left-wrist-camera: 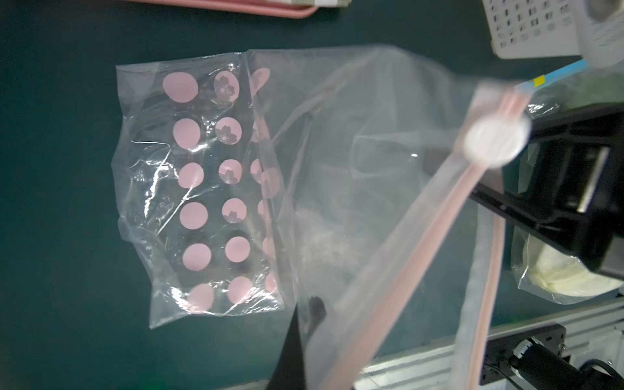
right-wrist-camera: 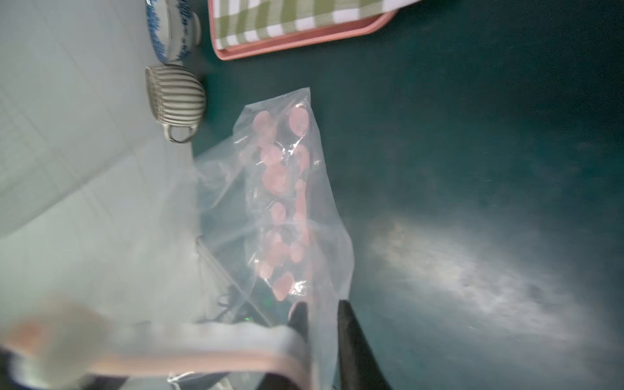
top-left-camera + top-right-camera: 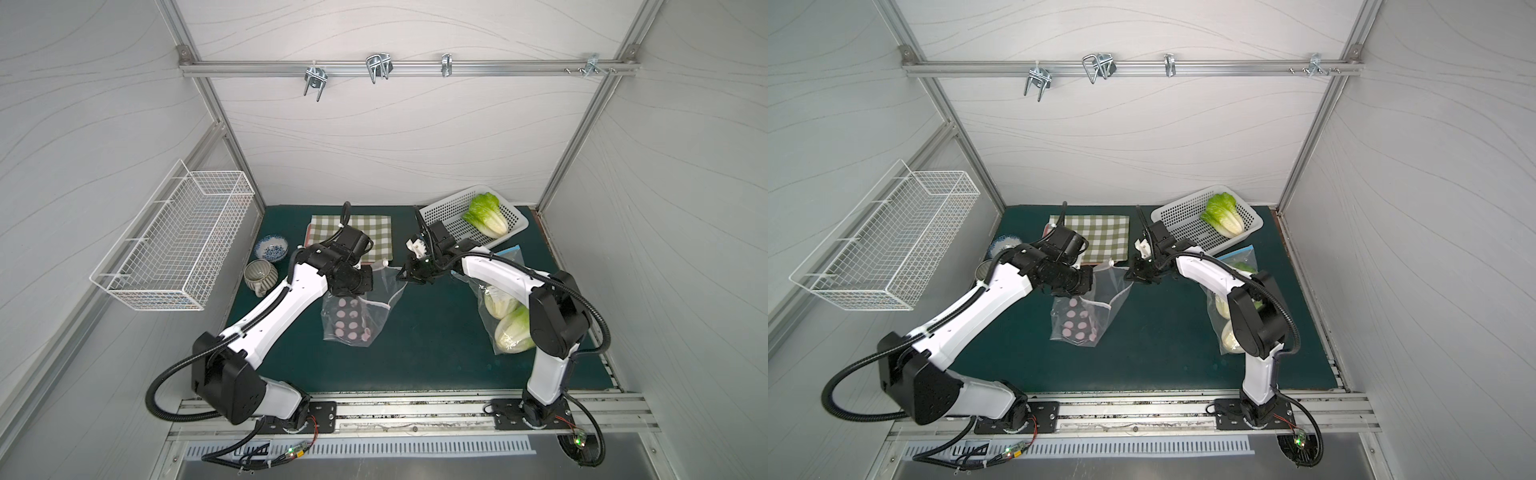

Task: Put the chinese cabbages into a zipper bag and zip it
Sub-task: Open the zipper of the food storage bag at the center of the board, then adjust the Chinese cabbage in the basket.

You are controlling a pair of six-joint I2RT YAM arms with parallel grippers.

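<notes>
While two cabbages (image 3: 514,329) already lay inside the blue-strip bag (image 3: 490,309) on the bench (image 3: 415,357), beneath the right arm's elbow, the third cabbage (image 3: 486,216) sat unbagged in the white basket (image 3: 436,212) at the far right corner. Whether the blue-strip bag was zipped could not be told. Judged stage: about two thirds of the loading done, with one head and the zipping left.

Dotted bag (image 3: 353,316): clear, pink-spotted, empty. Its lower end rested mid-bench and its mouth end was raised between the two tools.

Left tool (image 3: 376,268): closed on the dotted bag's zip edge, beside the white slider (image 1: 494,141). The left arm reached forward from its base, forearm angled toward the centre, wrist turned toward the right arm.

Right tool (image 2: 320,312): at the opposite end of the mouth, jaws apart with the bag's film between them and no firm pinch showing. The right arm rose from its base, elbow high over the blue-strip bag, forearm reaching inward, wrist dipped.
</notes>
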